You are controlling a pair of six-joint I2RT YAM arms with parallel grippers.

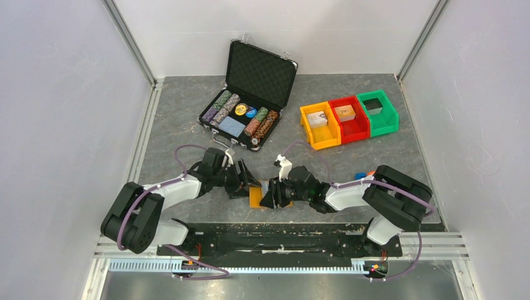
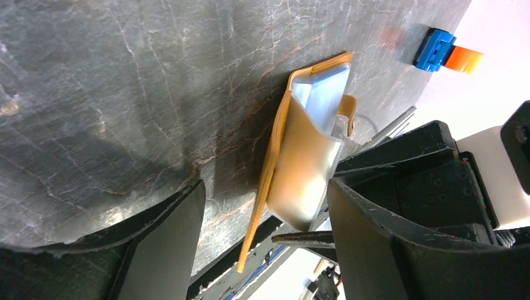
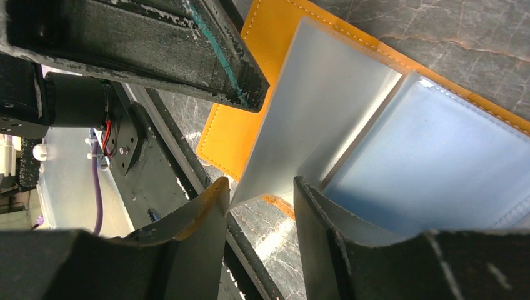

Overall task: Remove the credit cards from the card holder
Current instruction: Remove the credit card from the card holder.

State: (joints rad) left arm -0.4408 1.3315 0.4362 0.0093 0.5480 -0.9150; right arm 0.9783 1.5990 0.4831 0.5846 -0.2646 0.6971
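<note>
The card holder [image 1: 255,199] lies open at 6 o'clock on the table [image 1: 375,156], left gripper [image 2: 265,187] spread astride it, right gripper [image 3: 261,187] slightly parted around a floppy pale sleeve [image 3: 312,106], so pinch the likely stiff, slick light blue card [image 3: 437,162] by its edge.

Bright, even overhead light filled the top view; shadows on the bench [image 1: 181,119] lay soft; the wrist views were sharp up close, their far backgrounds blown out white.
</note>
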